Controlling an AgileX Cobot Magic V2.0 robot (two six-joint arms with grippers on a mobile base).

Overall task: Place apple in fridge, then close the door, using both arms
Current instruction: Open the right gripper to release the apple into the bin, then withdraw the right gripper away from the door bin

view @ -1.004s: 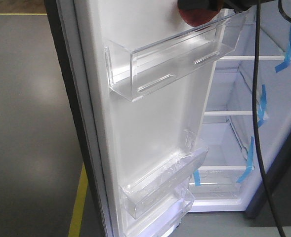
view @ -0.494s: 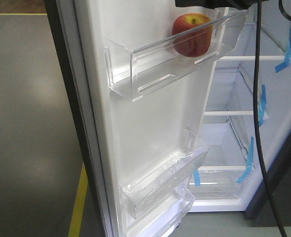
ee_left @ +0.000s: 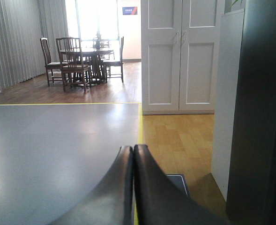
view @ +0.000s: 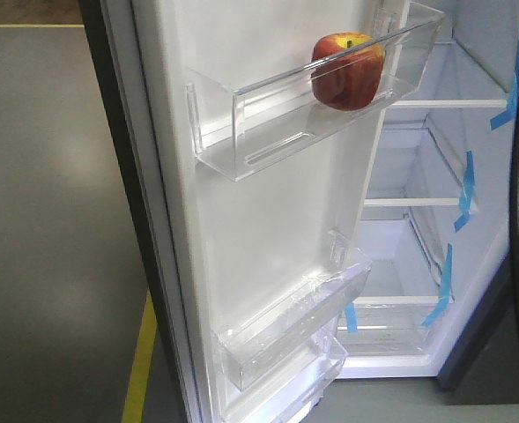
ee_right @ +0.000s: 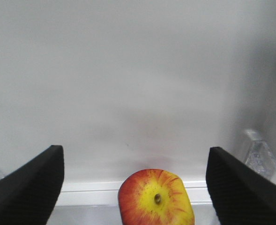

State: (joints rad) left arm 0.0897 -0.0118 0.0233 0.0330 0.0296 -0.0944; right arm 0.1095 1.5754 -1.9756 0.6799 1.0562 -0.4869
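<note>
- Below the right claw (ee_right: 134,154), between its wide-spread fingers, the apple (ee_right: 155,199) is seen, stem up and touched by neither.
- The apple is held in the top bin (view: 268,132) of the open door (view: 259,220), beside the fridge (view: 409,167).
- The left claw (ee_left: 133,157) is pressed together on nothing, with floor (ee_left: 58,140) beyond it.

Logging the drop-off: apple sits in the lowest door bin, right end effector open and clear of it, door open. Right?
No: the apple sits in the top door bin, not the lowest, as the exterior front-facing view shows. The rest holds: right end effector open and clear of it, door open.
</note>
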